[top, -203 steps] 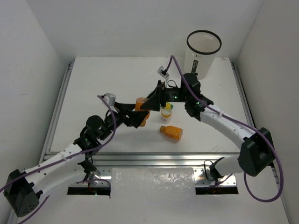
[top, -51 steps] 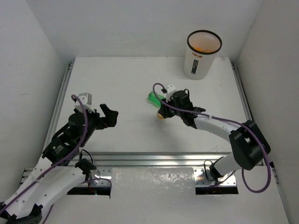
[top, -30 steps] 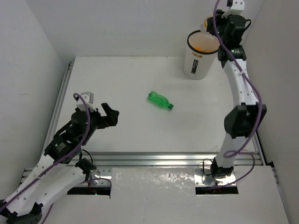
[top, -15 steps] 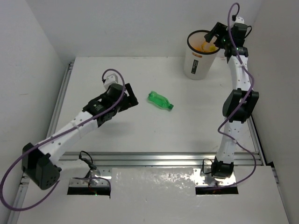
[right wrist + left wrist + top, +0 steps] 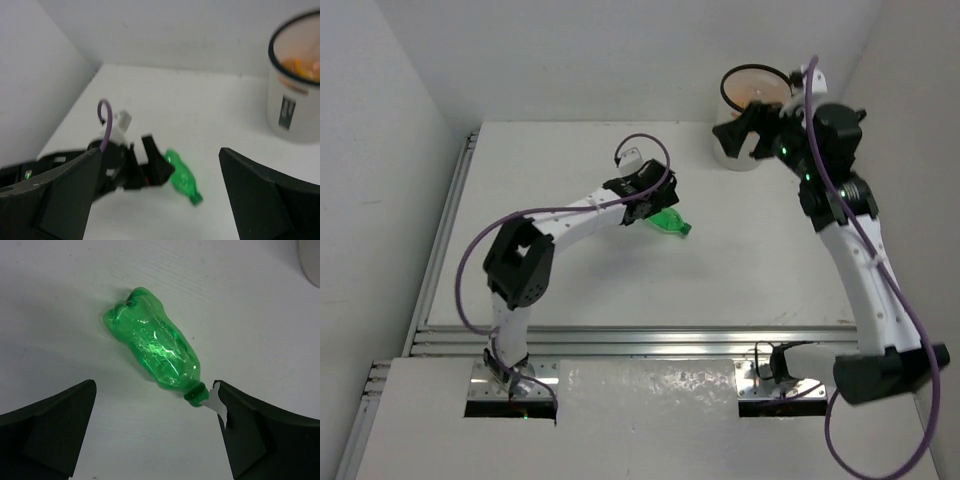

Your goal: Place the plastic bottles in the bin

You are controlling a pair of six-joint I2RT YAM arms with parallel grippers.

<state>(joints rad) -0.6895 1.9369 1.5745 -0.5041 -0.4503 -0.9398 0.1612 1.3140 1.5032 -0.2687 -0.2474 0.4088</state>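
Since the last frame my left pincer (image 5: 154, 388) has reached across the table (image 5: 570, 280) and hangs spread wide astride the green bottle (image 5: 152, 347), not yet closed on it, while my right pincer (image 5: 752, 125) has pulled back from above the bin (image 5: 305, 115), jaws apart and empty. Orange bottles (image 5: 300, 65) sit inside the bin; the green one, on its side mid-table and well apart from it, looks like the last pick. Bare surface surrounds it, walls (image 5: 400, 100) stand well off, and only the right arm (image 5: 850, 250) crowds the bin.
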